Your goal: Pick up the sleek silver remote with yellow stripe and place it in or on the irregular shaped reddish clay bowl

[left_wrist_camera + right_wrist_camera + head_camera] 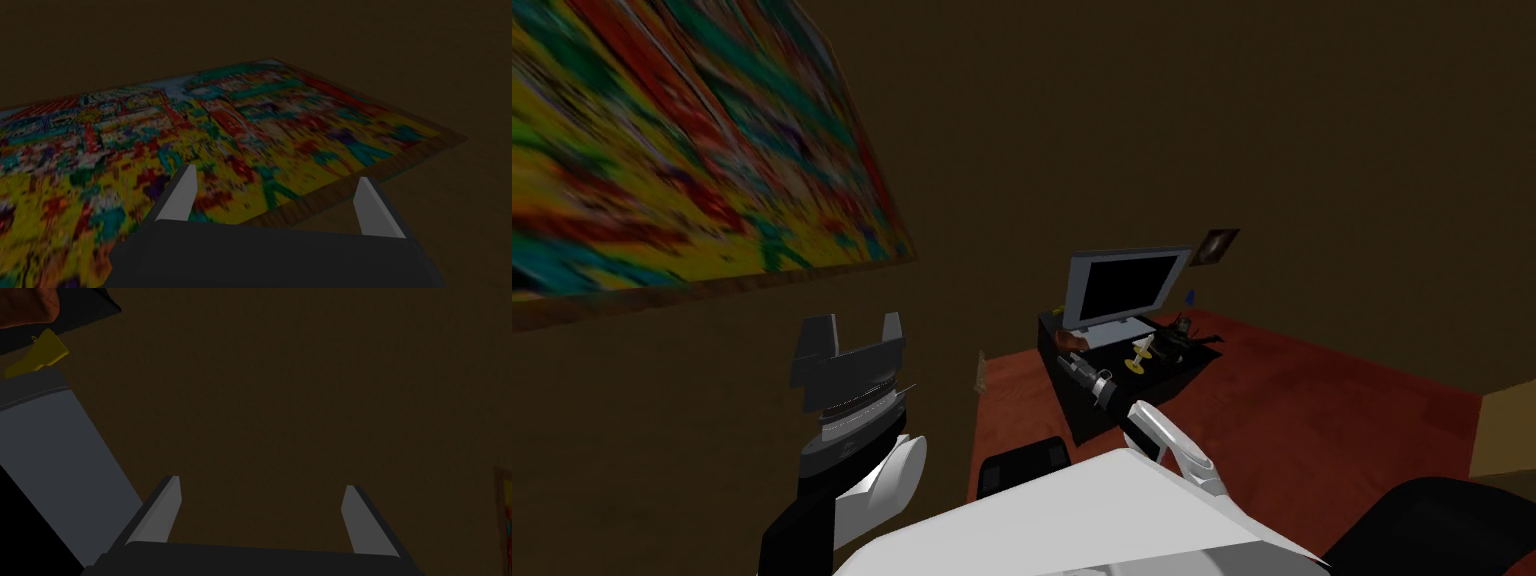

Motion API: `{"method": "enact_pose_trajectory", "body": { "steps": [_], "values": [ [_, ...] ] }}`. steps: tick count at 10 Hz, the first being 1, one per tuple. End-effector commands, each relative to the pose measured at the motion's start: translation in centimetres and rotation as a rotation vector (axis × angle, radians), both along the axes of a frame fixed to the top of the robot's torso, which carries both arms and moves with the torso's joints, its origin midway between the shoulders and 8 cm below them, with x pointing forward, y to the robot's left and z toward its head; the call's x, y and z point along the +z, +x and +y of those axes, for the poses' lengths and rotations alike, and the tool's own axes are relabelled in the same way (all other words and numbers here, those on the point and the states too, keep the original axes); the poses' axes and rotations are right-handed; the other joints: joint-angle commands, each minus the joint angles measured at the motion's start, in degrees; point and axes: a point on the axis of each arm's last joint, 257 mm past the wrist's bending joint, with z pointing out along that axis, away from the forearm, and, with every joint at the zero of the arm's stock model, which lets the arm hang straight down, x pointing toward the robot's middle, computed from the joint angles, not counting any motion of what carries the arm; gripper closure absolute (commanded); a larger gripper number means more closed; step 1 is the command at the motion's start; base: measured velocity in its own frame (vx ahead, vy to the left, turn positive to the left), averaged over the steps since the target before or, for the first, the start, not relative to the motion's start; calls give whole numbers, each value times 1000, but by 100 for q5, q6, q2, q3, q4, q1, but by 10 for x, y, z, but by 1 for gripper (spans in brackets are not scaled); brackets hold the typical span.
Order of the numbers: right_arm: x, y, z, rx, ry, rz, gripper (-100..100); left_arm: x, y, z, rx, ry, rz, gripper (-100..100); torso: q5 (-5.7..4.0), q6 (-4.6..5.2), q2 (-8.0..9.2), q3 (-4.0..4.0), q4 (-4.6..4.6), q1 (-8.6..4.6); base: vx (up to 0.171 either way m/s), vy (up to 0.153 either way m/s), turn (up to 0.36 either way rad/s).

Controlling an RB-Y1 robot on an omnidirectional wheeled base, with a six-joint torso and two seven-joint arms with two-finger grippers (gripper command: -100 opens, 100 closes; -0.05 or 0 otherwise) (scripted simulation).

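A reddish-brown bowl (1070, 340) sits at the near left corner of a black TV stand (1087, 415), and its edge (25, 305) shows in the right wrist view. I cannot pick out the silver remote among the small things on the stand. My right gripper (1072, 366) reaches over the stand's near end, just in front of the bowl. Its fingers stand open and empty (261, 483), facing the brown wall. My left gripper (854, 330) is raised at my left, open and empty (276, 174), pointing at a colourful painting (210, 135).
A grey TV (1122, 285) stands on the stand, and its grey side (55, 458) is close beside my right hand. Small yellow pieces (1140, 355) and dark objects (1174, 338) lie in front of the TV. The floor (1312, 400) is red-brown. A black part of my own body is at my right.
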Motion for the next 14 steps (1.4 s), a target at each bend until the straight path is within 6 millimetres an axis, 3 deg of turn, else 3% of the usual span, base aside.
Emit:
{"method": "enact_pose_trajectory", "body": {
  "steps": [1, 2, 3, 4, 5, 7, 8, 9, 10, 11, 12, 14],
  "values": [
    [-11, -3, -7, 14, -71, 18, -100, 0, 0, 0, 0, 0, 0, 0, 0, 0, 0, 0, 0, 0, 31, -14, 118],
    [-12, -4, -6, 17, -79, 19, -100, 0, 0, 0, 0, 0, 0, 0, 0, 5, 1, 0, 0, -4, 13, -9, -35],
    [-37, -12, -18, 24, -155, 60, -100, 0, 0, 0, 0, 0, 0, 0, 0, 6, 8, 4, 1, -2, 22, -2, 291],
    [-40, -13, -17, 33, -180, 62, -100, 0, 0, 0, 0, 0, 0, 0, 0, 0, 5, 3, 1, -2, 24, -15, 175],
    [-60, -23, -29, 42, -244, 98, -100, 0, 0, 0, 0, 0, 0, 0, -1, 5, 6, 3, 1, -4, 36, -23, 270],
    [-68, -25, -30, 52, -281, 108, -100, 0, 0, 0, 0, 0, 0, 0, -2, 5, 1, 0, 0, -8, 25, -19, 84],
    [-93, -39, -44, 65, -353, 155, -100, 0, 0, 0, 0, 0, 0, 0, 0, 7, 6, 3, 1, -3, 27, -13, 287],
    [-95, -40, -44, 75, -377, 157, -100, 0, 0, 0, 0, 0, 0, 0, -1, 1, 3, 2, 1, -5, 28, -27, 176],
    [-119, -56, -60, 88, -441, 205, -100, 0, 0, 0, 0, 0, 0, 0, -1, 6, 3, 1, 1, -8, 34, -32, 280],
    [-123, -58, -60, 102, -473, 209, -100, 0, 0, 0, 0, 0, 0, 0, -2, 2, 1, 0, 0, -11, 29, -36, 152],
    [-144, -75, -77, 117, -532, 256, -100, 0, 0, 0, 0, 0, 0, 0, -2, 7, 2, 1, 0, -12, 36, -43, 312],
    [-149, -79, -78, 135, -571, 264, -100, 0, 0, 0, 0, 0, 0, 0, -3, 8, 2, 1, 0, -15, 19, -36, 62]
  ]
}}
